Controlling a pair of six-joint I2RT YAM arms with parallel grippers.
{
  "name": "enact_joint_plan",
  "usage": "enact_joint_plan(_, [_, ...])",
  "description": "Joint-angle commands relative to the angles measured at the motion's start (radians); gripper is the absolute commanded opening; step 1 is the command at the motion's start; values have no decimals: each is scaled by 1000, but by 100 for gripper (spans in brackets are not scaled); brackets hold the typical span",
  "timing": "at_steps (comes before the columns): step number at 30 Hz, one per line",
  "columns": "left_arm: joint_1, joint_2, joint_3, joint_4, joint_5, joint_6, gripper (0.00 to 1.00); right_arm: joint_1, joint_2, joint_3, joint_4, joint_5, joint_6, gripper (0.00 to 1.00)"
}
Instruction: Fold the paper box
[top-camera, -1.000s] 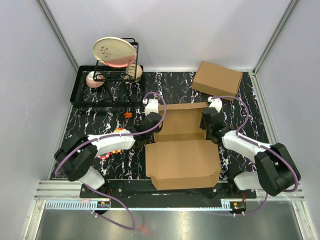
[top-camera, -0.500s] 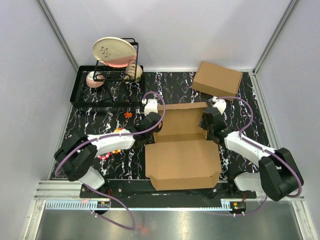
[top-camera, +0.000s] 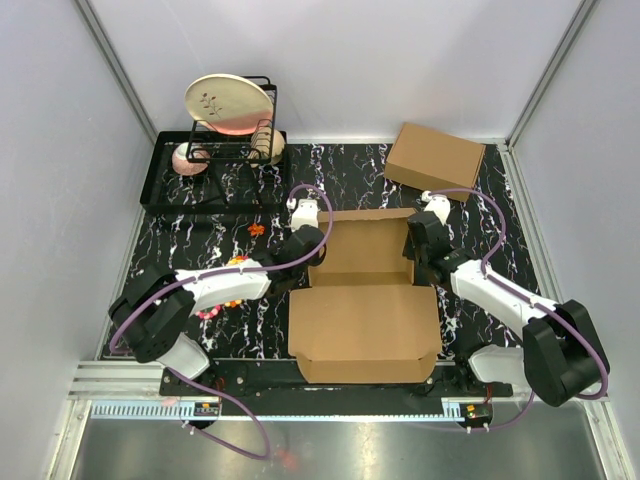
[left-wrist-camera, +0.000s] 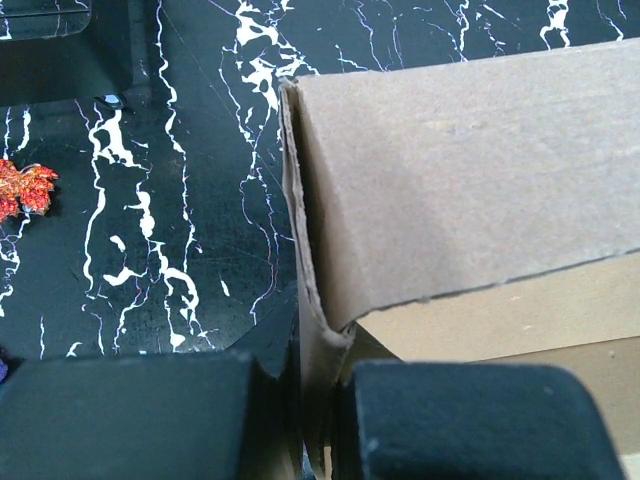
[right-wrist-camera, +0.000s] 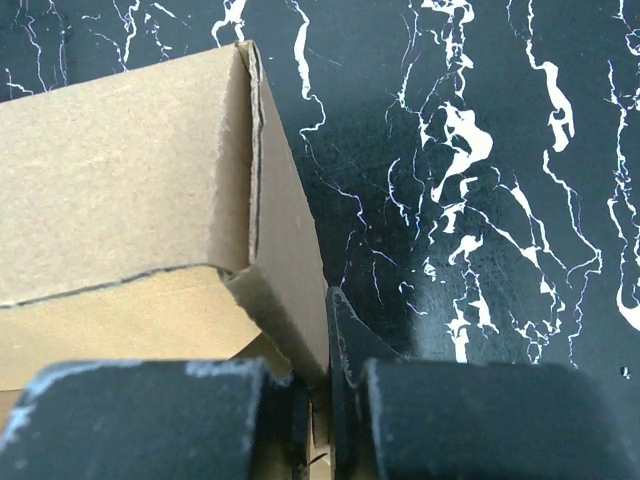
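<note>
Left gripper (left-wrist-camera: 318, 395) and right gripper (right-wrist-camera: 320, 400) pinch raised side walls of the paper box (top-camera: 365, 315), half-formed, not yet closed.

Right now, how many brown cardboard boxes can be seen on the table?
2. The paper box, partly folded, lies at the near centre; a closed cardboard box sits at the far right corner. None appears hidden.

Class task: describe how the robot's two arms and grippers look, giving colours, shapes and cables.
The left arm and right arm match: white links between bulky black joints, with a purple cable looping along each. The left gripper and right gripper each have two blocky matte black fingers; the right one's show pale scuffs.
</note>
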Motion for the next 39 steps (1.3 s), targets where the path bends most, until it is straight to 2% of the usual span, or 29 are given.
enact_joint_plan(1, [6,-20,6,-90,45,-23,0,-22,-35,47,16,55,91,0])
enact_joint_plan(3, [6,-20,30,-137,68,-10,0,-22,-31,78,-59,24,91,24])
enact_joint_plan(6, [5,-13,106,-246,112,11,0,-22,-24,152,-175,12,109,50])
enact_joint_plan(9, [6,10,196,-362,178,40,0,-22,-28,212,-265,10,128,63])
enact_joint_plan(12, [6,41,283,-462,267,81,1,-22,-33,270,-334,13,137,68])
enact_joint_plan(17, [8,105,391,-571,355,125,13,-22,-53,314,-369,2,129,72])
enact_joint_plan(18, [8,121,399,-588,364,135,23,-22,-51,317,-375,-11,125,73])
enact_joint_plan(20, [8,137,419,-616,385,143,32,-22,-44,327,-386,-21,111,76])
enact_joint_plan(21, [8,153,425,-622,387,143,42,-22,-39,325,-388,-33,108,76])
enact_joint_plan(24, [8,159,426,-630,385,137,55,-22,-36,318,-391,-44,99,80])
enact_joint_plan(29, [8,150,428,-633,378,134,60,-22,-42,310,-385,-61,89,83])
enact_joint_plan(35, [9,118,486,-679,373,160,64,-22,-38,351,-395,-73,79,92])
enact_joint_plan(39, [26,118,515,-673,364,171,60,-22,28,390,-400,-65,66,92])
